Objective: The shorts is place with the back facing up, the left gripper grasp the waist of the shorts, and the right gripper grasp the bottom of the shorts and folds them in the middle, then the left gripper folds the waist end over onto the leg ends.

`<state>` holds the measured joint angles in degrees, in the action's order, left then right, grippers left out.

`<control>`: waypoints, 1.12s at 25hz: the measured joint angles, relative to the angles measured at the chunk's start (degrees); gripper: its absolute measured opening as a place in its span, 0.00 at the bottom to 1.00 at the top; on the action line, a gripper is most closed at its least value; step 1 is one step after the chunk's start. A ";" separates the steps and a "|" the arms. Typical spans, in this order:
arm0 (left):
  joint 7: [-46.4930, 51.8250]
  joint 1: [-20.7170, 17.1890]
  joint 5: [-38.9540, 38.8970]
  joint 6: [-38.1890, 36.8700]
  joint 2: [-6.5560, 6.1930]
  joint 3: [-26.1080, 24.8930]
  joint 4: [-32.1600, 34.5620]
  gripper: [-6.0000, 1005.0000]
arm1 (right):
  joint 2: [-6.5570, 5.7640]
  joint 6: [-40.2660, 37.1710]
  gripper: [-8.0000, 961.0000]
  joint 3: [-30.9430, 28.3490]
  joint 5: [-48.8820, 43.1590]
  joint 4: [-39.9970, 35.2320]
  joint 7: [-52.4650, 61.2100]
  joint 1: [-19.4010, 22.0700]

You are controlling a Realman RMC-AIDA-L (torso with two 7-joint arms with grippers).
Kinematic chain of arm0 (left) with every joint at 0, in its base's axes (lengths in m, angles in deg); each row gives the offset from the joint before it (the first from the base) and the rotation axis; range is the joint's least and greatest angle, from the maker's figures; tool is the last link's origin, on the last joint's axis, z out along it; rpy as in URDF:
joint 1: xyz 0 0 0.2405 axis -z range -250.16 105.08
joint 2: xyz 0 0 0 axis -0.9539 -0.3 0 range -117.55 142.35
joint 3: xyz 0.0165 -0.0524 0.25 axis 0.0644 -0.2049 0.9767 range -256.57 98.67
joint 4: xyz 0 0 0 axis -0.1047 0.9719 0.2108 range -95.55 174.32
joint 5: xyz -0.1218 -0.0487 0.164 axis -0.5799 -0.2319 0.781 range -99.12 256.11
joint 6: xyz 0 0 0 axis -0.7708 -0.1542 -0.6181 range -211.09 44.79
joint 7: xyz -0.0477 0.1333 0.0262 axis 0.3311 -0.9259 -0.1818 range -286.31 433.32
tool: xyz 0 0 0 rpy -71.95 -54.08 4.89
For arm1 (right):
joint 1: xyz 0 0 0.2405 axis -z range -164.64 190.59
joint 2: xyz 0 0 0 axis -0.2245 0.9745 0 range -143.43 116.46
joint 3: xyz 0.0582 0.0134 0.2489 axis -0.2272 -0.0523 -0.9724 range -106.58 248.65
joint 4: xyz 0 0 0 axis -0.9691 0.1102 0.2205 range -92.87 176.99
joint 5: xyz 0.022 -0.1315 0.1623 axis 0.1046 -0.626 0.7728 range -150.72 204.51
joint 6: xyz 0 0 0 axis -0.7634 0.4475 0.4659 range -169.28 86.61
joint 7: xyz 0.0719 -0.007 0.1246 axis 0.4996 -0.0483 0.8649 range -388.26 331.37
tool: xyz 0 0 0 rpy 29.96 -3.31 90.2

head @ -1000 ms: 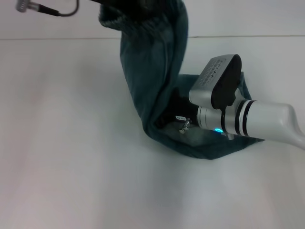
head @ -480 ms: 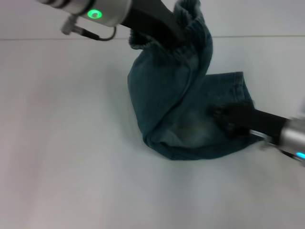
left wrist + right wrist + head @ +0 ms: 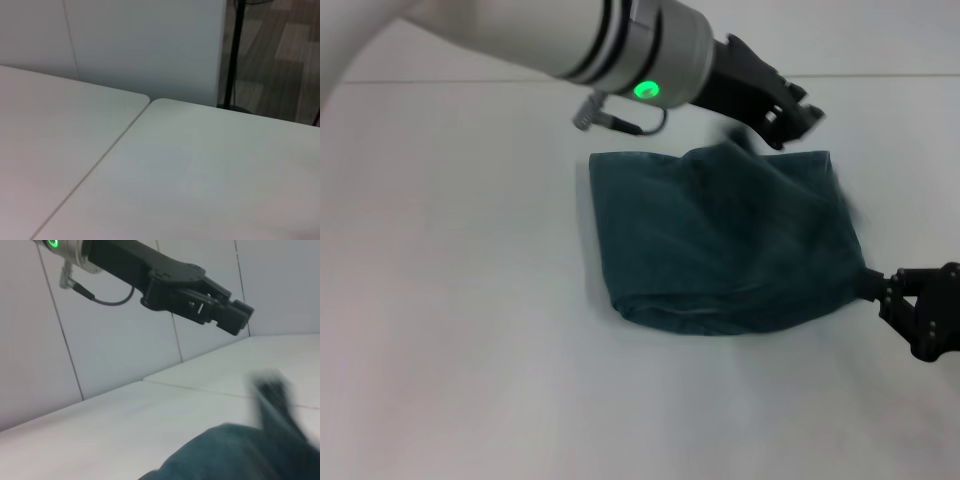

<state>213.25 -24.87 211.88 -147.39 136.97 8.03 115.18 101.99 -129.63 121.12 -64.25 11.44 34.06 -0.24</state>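
Observation:
The blue-green denim shorts [image 3: 720, 240] lie folded over on the white table [image 3: 460, 300], with the fold at the left. The waist [image 3: 745, 152] is a blurred bunch at the far right part of the pile, lying over the leg ends, which are covered. My left gripper [image 3: 802, 118] hovers just above and behind that bunch, open and holding nothing. It also shows in the right wrist view as the left gripper [image 3: 239, 320], above the shorts [image 3: 225, 455]. My right gripper [image 3: 890, 305] is shut on the shorts' near right corner.
The left wrist view holds only bare table [image 3: 200, 175], a seam between two tabletops, a white wall panel [image 3: 140, 45] and a black stand [image 3: 232, 55] on the floor beyond. A cable [image 3: 615, 118] hangs under the left wrist.
The left gripper swung the waist right and down, then let go. The shorts dropped from a standing drape to a flat fold. The right gripper pulled back to the right, shut on the cloth.

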 joint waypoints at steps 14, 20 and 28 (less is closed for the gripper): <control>-23.51 -17.27 -20.68 -4.06 0.06 -9.16 1.27 0.56 | 0.30 -3.88 0.01 -1.16 -2.66 -2.96 0.72 -0.53; -49.64 -21.43 -34.01 -17.95 -0.79 -30.62 -22.70 0.79 | 0.62 -5.36 0.04 -1.31 -4.96 -7.47 6.01 -0.43; -69.81 -25.99 -29.16 -31.42 -6.86 -49.67 -44.66 0.94 | 0.26 -9.48 0.35 -2.41 -8.09 -9.57 7.69 -1.28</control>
<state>143.44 -50.86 182.72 -178.81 130.11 -41.64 70.52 102.25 -139.12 118.71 -72.33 1.87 41.74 -1.52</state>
